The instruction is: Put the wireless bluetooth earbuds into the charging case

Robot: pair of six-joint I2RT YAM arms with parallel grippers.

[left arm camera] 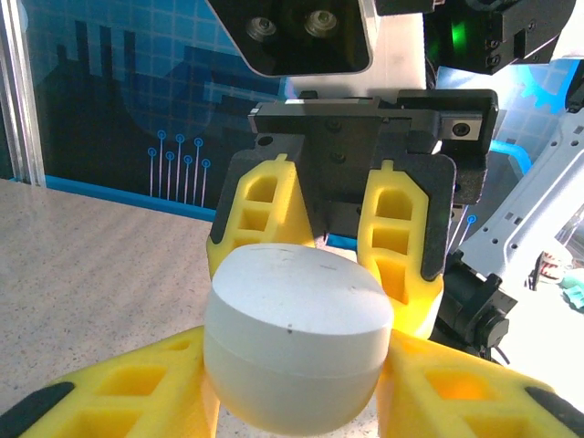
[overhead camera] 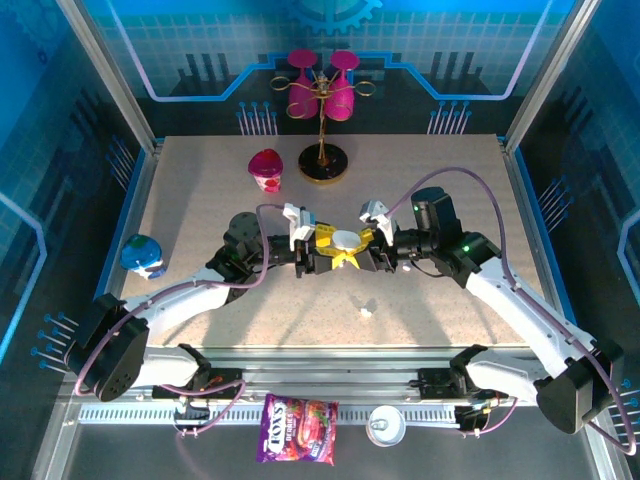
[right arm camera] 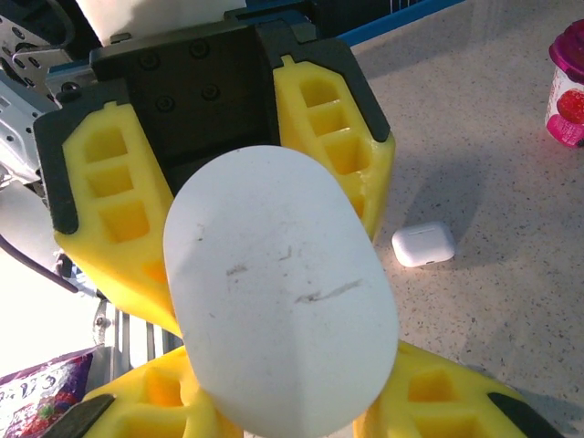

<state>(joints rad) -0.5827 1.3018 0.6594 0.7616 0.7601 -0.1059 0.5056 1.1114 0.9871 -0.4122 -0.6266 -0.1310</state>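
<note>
Nearest, off the near edge of the tabletop [overhead camera: 450,320], lies one purple foil snack bag [overhead camera: 297,428]. Just inside that edge is one small white glossy bit [overhead camera: 367,312], perhaps an earbud but too small to tell. At mid-tabletop, one white pebble-shaped plastic charging case [overhead camera: 347,240], lid closed, lies between my two claws, its long axis seemingly running claw to claw. My right claw [right arm camera: 283,401] grips one end; my left claw [left arm camera: 292,383] is narrowed, fingers against the other end, so both arms are equally near. Farther on, one smaller white rounded box-like case [right arm camera: 422,244] rests free, then one pink plastic cup [overhead camera: 267,170]. I can count no earbud with certainty.
</note>
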